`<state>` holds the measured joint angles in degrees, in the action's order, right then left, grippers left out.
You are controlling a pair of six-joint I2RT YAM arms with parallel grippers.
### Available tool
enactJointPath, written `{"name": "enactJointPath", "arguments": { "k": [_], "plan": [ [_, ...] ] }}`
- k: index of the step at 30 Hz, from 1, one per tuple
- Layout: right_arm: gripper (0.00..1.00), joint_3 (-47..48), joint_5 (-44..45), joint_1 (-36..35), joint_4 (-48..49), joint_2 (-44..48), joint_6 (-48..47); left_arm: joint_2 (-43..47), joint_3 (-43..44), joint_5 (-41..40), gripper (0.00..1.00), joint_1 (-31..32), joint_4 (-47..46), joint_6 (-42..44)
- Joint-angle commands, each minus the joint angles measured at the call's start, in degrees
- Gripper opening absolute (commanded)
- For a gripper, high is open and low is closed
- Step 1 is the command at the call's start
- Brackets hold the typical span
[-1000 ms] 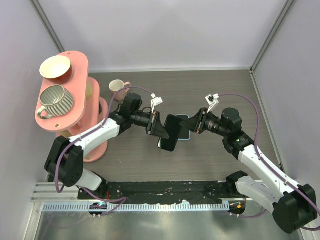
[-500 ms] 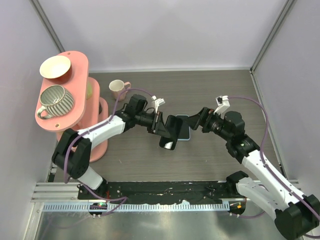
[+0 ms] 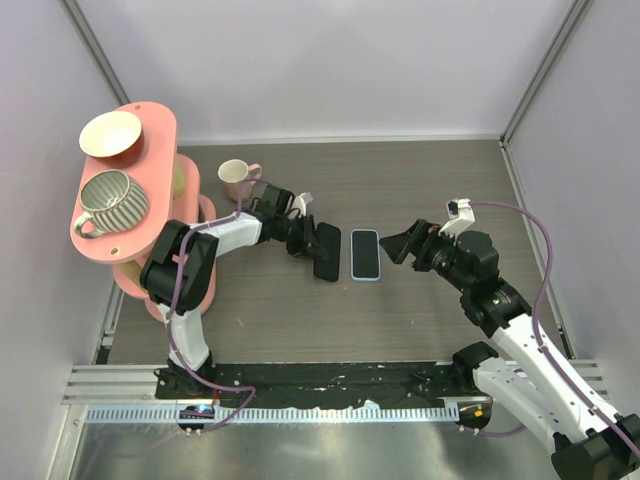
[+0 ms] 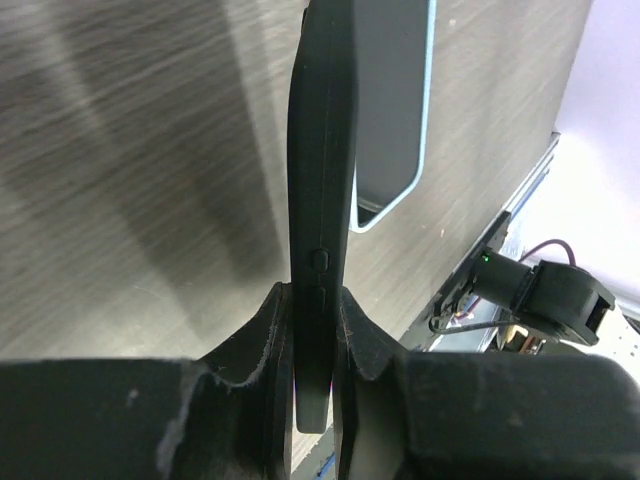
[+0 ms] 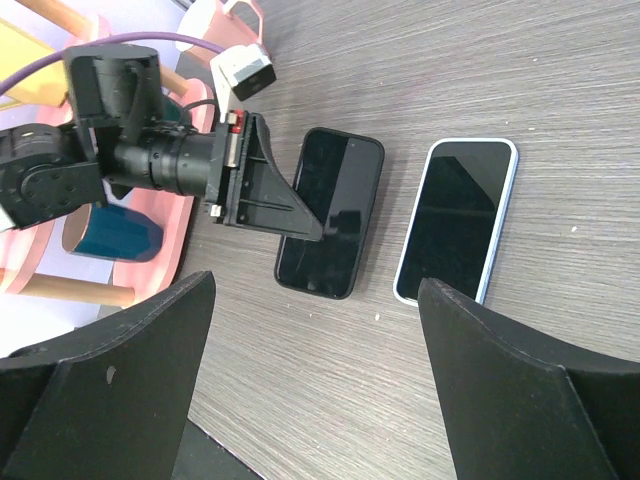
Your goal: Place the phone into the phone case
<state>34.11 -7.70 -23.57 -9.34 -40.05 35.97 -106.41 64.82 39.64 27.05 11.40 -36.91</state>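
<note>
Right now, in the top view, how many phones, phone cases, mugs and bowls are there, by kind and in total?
Phones: 1, the phone
Phone cases: 1, the phone case
Mugs: 2, the striped mug and the pink mug
Bowls: 1, the cream bowl
Total: 5

Bright, even overhead light leaves only soft shadows — both wrist views are fairly sharp, though diagonal shadow bands cross the table point(image 4: 120, 150) in the left one.
</note>
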Motion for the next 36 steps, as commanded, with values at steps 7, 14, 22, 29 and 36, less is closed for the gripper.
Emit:
{"name": "enactJointPath", "arguments": {
  "k": [7,14,22,29,36],
  "plan": [
    [0.89,0.52,0.76,0.02,0.38,1.21,-1.60,-5.91,4.35,3.08,0.00,-1.03,-5.59,-2.03],
    [0.89,0.08,0.50,-0.07,0.38,1.73,-1.69,-8.46,4.18,1.59,0.25,-1.21,-6.57,-2.91],
    [0.89,-0.27,0.50,-0.07,0.29,2.26,-1.69,-8.90,5.06,-3.25,0.41,-1.82,-0.59,-0.01],
    [0.89,-0.44,0.23,-0.07,0.38,2.00,-1.69,-5.57,2.95,-7.55,0.42,-2.00,2.40,0.17],
    [0.89,-0.10,-0.12,-0.07,-0.14,2.00,-2.04,-1.00,1.63,-11.42,0.45,-1.82,7.67,2.36]
  ]
}}
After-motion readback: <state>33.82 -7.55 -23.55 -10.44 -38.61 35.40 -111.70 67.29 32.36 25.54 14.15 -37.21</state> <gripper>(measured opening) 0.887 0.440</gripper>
